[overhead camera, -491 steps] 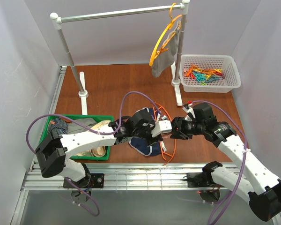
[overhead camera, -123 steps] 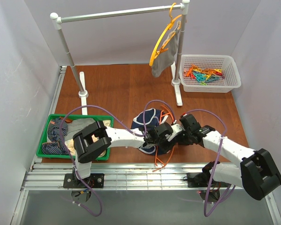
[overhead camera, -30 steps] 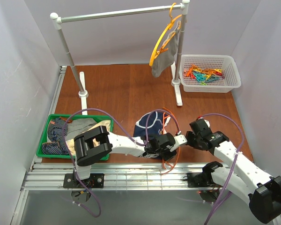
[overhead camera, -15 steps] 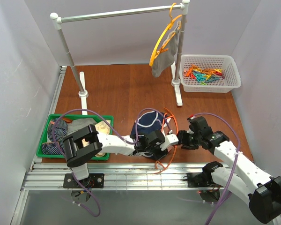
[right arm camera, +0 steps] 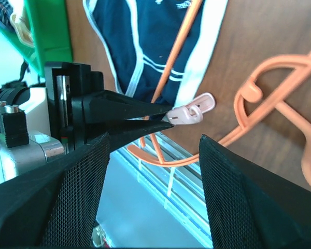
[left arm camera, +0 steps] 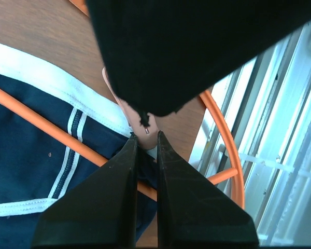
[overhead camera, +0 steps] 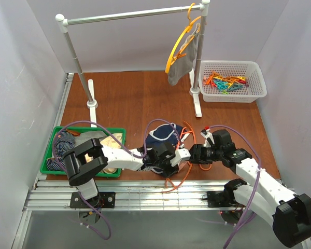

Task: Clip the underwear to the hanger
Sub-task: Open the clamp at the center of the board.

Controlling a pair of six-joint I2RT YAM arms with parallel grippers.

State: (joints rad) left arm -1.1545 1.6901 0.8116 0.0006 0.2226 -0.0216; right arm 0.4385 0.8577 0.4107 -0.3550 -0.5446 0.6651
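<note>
Now your left gripper (left arm camera: 145,139) pinches a pale pink plastic peg (right arm camera: 189,112) over navy fabric briefs (left arm camera: 31,161) and thin red-orange plastic hanger (left arm camera: 224,136); your right gripper (overhead camera: 194,154) gapes wide.

underwear (left arm camera: 31,181): navy, white edge band, twin thin white stripes
hanger (left arm camera: 46,127): red-orange
peg (right arm camera: 189,111): pale pink
left tool (left arm camera: 145,148): black
right tool (overhead camera: 194,154): black, mesh-patterned pads
bench (overhead camera: 129,98): reddish-brown wood grain
bin (overhead camera: 45,167): green
basket (overhead camera: 259,78): white lattice
basket pegs (overhead camera: 225,82): red, orange, yellow, green, blue
far hanger (overhead camera: 179,44): yellow-orange
hung underwear (overhead camera: 184,65): grey
cables (overhead camera: 75,123): purple
arms (overhead camera: 124,155): white with black joints
rail stand (overhead camera: 129,15): white posts, silver bar
</note>
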